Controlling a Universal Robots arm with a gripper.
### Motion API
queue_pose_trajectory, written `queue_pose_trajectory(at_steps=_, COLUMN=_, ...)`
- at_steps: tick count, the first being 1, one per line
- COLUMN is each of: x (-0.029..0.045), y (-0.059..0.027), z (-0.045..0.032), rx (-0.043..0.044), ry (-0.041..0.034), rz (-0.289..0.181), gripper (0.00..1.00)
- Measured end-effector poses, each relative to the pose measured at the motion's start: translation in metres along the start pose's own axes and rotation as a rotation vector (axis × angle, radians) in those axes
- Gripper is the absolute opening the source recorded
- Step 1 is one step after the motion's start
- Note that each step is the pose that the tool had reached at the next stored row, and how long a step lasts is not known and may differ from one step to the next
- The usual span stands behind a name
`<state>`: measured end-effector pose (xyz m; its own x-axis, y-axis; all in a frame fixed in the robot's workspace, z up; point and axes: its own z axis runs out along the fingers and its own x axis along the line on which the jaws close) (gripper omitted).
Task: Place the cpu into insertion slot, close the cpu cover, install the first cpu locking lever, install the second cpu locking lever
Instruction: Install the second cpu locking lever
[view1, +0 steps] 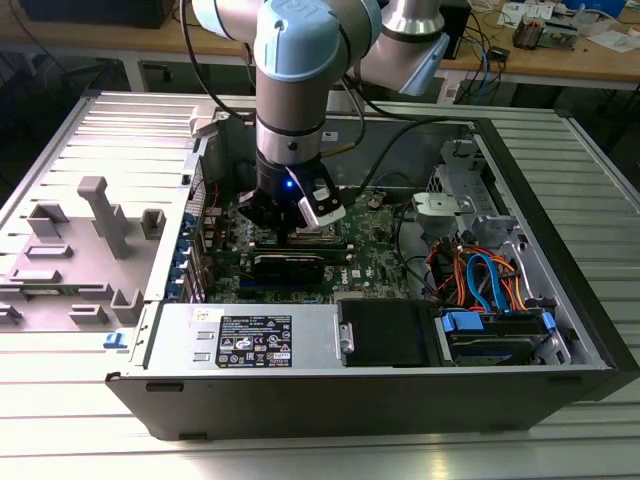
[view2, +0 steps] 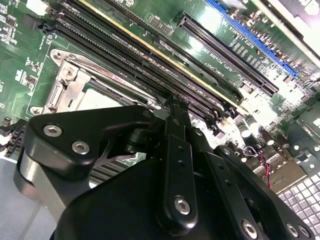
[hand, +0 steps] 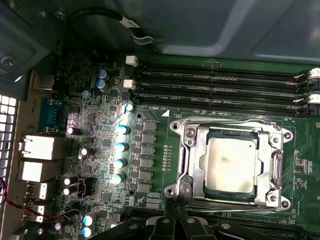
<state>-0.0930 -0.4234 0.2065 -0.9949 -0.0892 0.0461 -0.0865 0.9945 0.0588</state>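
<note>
Seated flat in the insertion slot, silver top up, with the cpu cover down around it: the cpu, near square with no real long axis, edges parallel to the memory slots at 12 o'clock of it in the first wrist view. Clenched on nothing, hanging just above the board at the socket's 6 o'clock edge: the tool. Likely trouble from here: a descent slightly off, scraping the board or memory slots.

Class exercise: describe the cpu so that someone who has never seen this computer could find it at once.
Start at the green circuit board inside the open computer case. Beside the long black memory slots sits a square silver metal frame. The cpu is the flat, dull silver-grey square within it.
</note>
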Motion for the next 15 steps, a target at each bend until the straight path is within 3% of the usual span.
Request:
queue_pose_trajectory(at_steps=9, x=-0.0003, y=0.0009, z=0.0024, rx=-0.0113, ry=-0.0011, rz=-0.003, gripper=0.11)
queue_pose_trajectory(at_steps=15, x=-0.0004, y=0.0011, z=0.0036, rx=-0.0105, ry=0.0006, rz=-0.004, gripper=0.11)
